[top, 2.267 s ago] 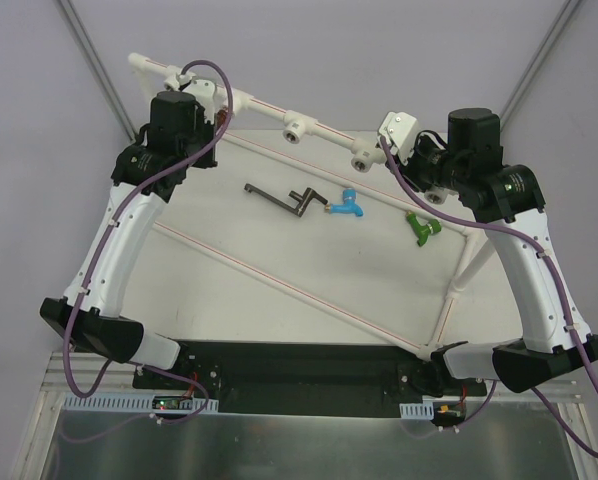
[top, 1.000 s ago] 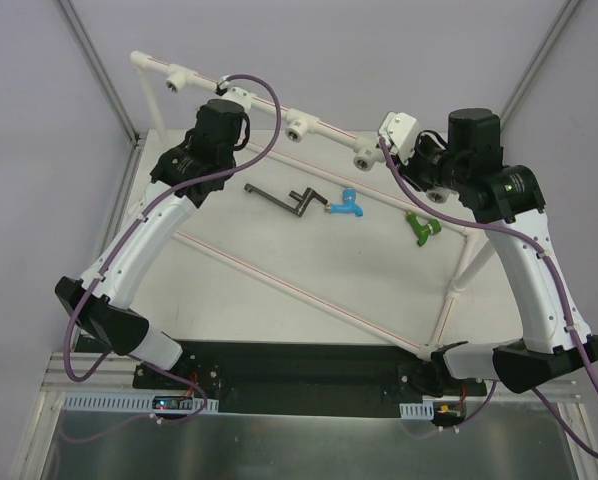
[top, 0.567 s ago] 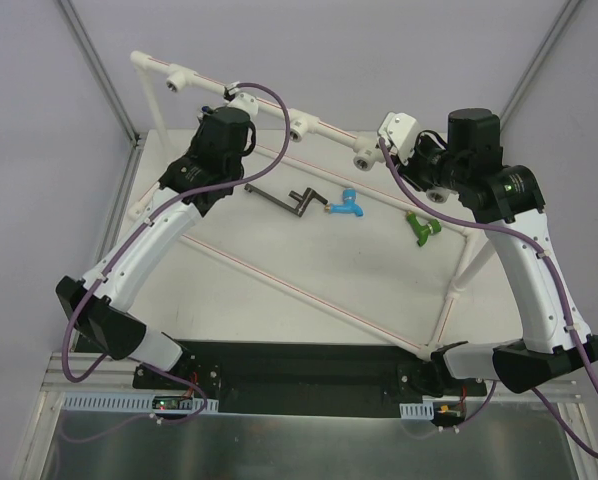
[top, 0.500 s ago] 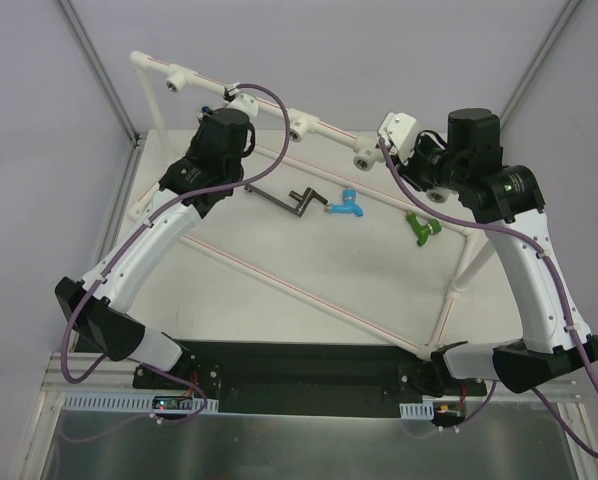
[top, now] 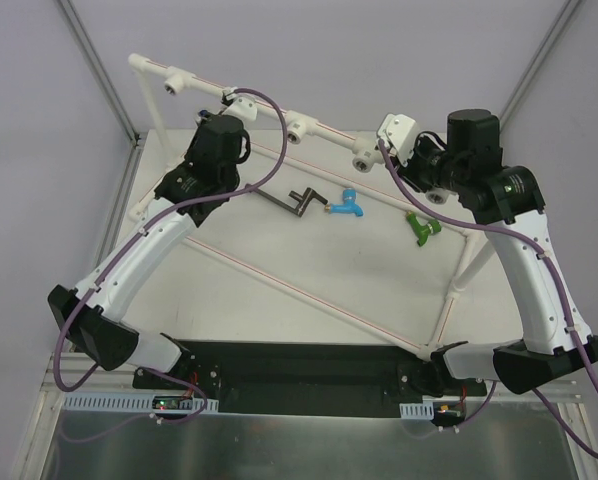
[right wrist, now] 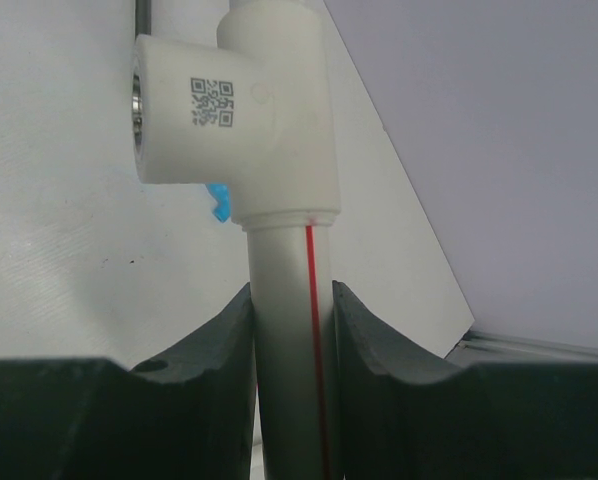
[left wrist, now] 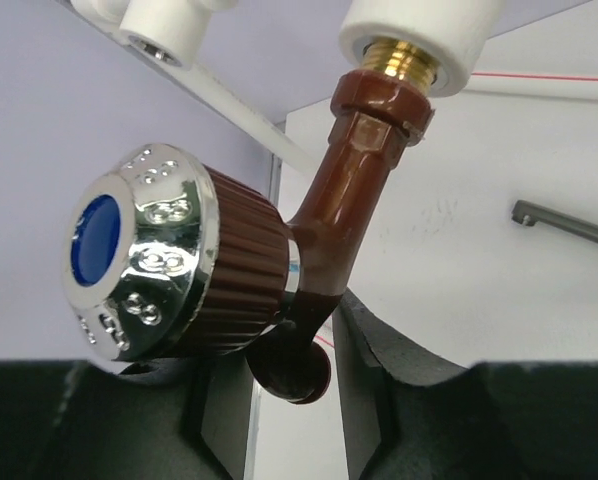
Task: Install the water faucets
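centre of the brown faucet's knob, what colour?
Blue, ringed by the shiny chrome knob of the red-brown faucet. Left wrist view shows it best.

— How many faucets?
— Four: one red-brown faucet [left wrist: 349, 200], one blue faucet [top: 347, 205], one green faucet [top: 419, 228], one dark grey faucet.
— Sockets?
— Five sockets [top: 297, 128], all on the one white pipe frame [right wrist: 284, 300].
— Anything long-spouted on the worktop [top: 359, 260]?
— One dark grey faucet [top: 299, 200].
— Arms?
— Two, so two grippers: the left gripper [left wrist: 294, 400] and the right gripper [right wrist: 292, 340].
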`<state>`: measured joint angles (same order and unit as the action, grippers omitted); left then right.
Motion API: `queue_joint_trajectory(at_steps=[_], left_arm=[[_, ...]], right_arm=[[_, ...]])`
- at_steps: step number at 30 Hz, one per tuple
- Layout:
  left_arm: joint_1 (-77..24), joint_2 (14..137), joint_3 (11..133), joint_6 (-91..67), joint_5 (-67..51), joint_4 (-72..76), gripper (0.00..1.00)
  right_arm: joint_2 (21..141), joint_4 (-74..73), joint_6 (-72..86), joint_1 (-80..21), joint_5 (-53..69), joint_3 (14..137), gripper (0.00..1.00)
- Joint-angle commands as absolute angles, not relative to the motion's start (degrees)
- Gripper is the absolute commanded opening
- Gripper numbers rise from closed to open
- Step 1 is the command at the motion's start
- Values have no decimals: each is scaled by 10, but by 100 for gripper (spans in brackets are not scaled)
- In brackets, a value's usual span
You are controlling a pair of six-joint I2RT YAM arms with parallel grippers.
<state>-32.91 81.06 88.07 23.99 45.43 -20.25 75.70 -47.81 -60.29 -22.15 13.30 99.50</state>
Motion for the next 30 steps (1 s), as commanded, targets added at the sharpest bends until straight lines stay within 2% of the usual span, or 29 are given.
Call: queue_joint_trajectory(at_steps=[1, 13, 19, 23, 30], left_arm=[[-354, 773, 883, 209, 318, -113, 35], [-289, 725, 864, 91, 188, -128, 56], [-207, 702, 851, 0, 43, -142, 59], [-186, 701, 849, -30, 1, -143, 54], [-171, 711, 855, -17, -17, -144, 22]], right_arm=[[762, -540, -563, -242, 157, 977, 2], [758, -542, -563, -243, 158, 977, 2], [759, -541, -563, -244, 158, 978, 2], [758, -541, -564, -243, 158, 977, 2], [759, -542, -564, -244, 158, 977, 2]])
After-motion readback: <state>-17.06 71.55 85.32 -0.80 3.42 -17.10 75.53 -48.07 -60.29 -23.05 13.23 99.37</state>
